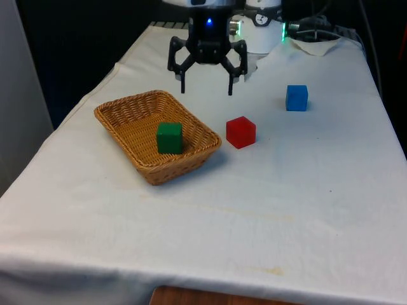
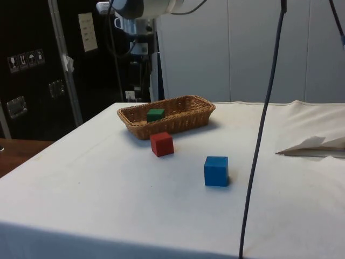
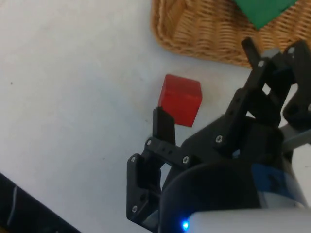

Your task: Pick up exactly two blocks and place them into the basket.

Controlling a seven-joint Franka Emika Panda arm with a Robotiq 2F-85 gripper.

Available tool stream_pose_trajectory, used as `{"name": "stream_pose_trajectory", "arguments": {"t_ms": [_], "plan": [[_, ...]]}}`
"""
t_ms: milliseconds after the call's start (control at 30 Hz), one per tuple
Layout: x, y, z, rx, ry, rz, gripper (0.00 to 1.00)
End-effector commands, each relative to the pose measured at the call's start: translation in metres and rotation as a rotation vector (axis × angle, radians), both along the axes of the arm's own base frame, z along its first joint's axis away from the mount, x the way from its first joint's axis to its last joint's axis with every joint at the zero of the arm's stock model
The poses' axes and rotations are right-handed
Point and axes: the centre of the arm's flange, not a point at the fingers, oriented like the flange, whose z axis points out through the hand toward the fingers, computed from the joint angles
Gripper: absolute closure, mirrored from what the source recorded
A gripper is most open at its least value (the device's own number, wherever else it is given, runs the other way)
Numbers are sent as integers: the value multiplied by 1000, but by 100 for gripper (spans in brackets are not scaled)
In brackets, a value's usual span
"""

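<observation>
Green block [image 1: 169, 137] is seen lying inside the wicker basket [image 1: 121, 130], near the basket's end closer to the front camera; in the side view the same block [image 2: 156, 114] shows just above the basket rim [image 2: 178, 122]. Red block [image 1: 240, 132] is seen on the white cloth [image 1: 267, 203] just beside the basket, at about 3 o'clock from it in the front view, not touching it. Blue block [image 1: 296, 98] is found further off, at about 2 o'clock from the red block in the front view, well apart from the basket. In the side view the red block [image 2: 161, 144] is placed in front of the basket and the blue block [image 2: 216, 171] at about 4 o'clock from the red one.

Gripper [image 1: 206, 86] is held above the table, clear of the cloth, at about 11 o'clock from the red block in the front view and beyond the basket's far corner. Fingers are spread apart, nothing is held between them. In the wrist view the red block [image 3: 180, 99] is seen on the cloth beyond one fingertip [image 3: 163, 121], with the basket edge [image 3: 194, 39] and a corner of the green block [image 3: 265, 12] further on.

A crumpled fold of cloth [image 2: 315, 145] is noted at the side view's right edge
</observation>
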Motion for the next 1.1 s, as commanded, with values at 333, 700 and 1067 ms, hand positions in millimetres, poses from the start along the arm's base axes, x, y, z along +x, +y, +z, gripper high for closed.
{"name": "stream_pose_trajectory", "arguments": {"t_ms": [333,700,1067], "plan": [[4,38,17,-4,22,25,0],[9,62,20,7,27,49,0],[10,83,17,32,24,87,0]]}}
